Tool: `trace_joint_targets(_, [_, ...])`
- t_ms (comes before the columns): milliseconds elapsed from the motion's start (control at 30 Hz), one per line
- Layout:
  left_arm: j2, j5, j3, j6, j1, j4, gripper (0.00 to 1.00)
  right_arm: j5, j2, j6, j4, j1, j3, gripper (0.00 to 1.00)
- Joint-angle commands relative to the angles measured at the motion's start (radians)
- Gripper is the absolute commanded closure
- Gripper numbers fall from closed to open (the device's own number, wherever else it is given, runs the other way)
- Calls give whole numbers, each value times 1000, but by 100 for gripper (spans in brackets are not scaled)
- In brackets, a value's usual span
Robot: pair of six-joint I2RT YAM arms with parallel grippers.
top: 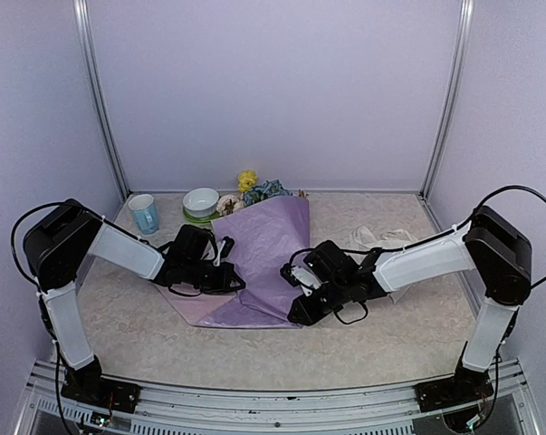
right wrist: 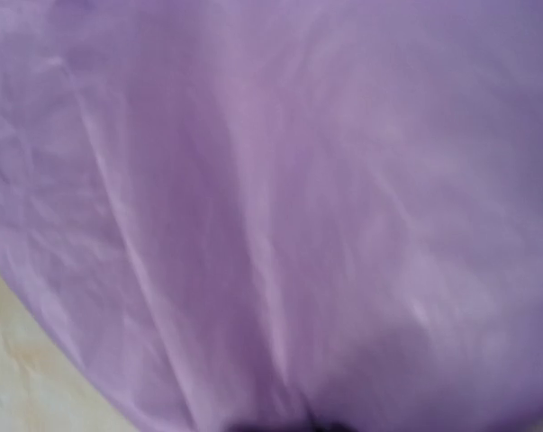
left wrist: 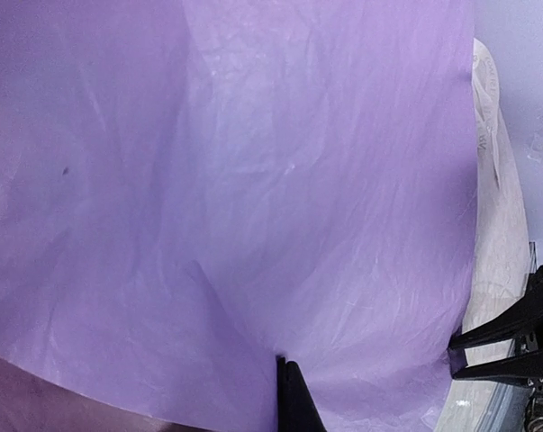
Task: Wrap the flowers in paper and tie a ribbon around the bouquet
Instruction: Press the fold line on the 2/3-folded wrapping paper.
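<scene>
Wrap: the paper [top: 263,245] lies across the middle of the worktop [top: 390,335], folded loosely over the flowers [top: 254,188]. It's a broad flat fold, not a tight cone yet.
Flowers: yellow and blue heads poke out at the paper's far end, close to the back edge and just beside the white bowl [top: 201,201]. The stems are hidden under the sheet.
Left gripper [left wrist: 285,373]: it's closed right down, and the creases fanning out from its tips say you've got the paper's left side pinched.
Right gripper [top: 291,274]: it's down at the paper's right edge. It's part open, but the wrist view is all lilac blur, so I can't tell whether it has any paper.
Ribbon [top: 381,237]: it sits in a limp heap toward the right edge, well apart from the paper, and nobody's touching it.
Progress: I'd call it mid-wrap, with the flowers covered and one side pinched.
Left to do: you have to tighten the fold into a bouquet, then fetch the ribbon and tie it.
</scene>
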Motion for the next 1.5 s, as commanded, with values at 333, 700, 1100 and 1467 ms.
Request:
trace_joint_targets(333, [10,-44,52,62,-27,-59,100,41,-149,-101,-254,27,57,79])
trace_joint_targets(700, [15,-71,54,50,-27,-73,100,-35,216,-123,-253,28,433,92])
trace_joint_targets(1100, [33,-52,50,49,-4,-60,100,64,346,-220,-463,134,409,97])
trace_joint_targets(1467, [30,-49,53,62,-1,-64,100,61,203,-220,-494,180,345,99])
